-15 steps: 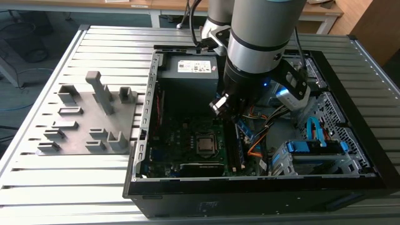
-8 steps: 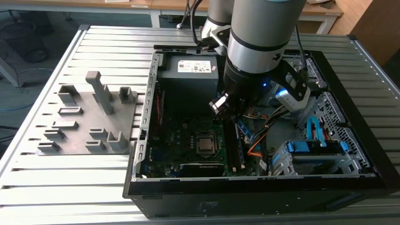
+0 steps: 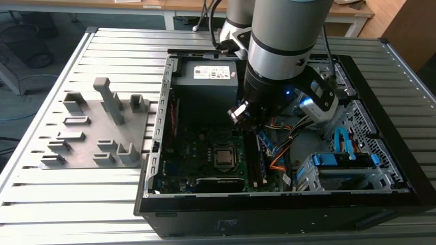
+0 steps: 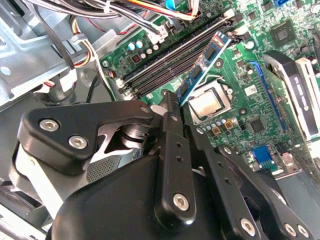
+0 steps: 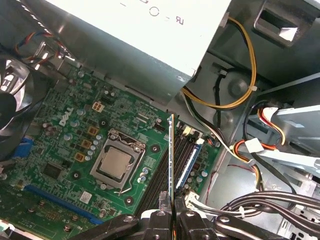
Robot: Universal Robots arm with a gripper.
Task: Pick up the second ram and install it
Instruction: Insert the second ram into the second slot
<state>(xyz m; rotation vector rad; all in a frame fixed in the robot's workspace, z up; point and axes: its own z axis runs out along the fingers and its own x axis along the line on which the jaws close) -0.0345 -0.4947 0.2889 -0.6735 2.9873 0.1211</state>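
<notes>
My gripper [image 3: 252, 125] hangs inside the open computer case [image 3: 158, 132], over the motherboard. It is shut on the second ram [image 5: 171, 155], a thin dark board seen edge-on between the black fingers [image 5: 159, 216] in the first wrist view. In the second wrist view the ram's [image 4: 206, 62] blue circuit board faces the camera, and the stick reaches out from the gripper [image 4: 170, 100] above the black memory slots [image 4: 170, 57]. It hovers next to the metal processor socket [image 5: 116, 162], tilted slightly against the slots [image 5: 180, 150]. From the exterior view the ram [image 3: 264, 144] points down toward the board.
A grey power supply [image 3: 211, 76] sits at the back of the case. Bundled cables [image 5: 240, 145] run close beside the slots. A drive cage with blue brackets [image 3: 340, 163] stands at the exterior view's right. A grey holder tray [image 3: 95, 132] lies outside the case on the exterior view's left.
</notes>
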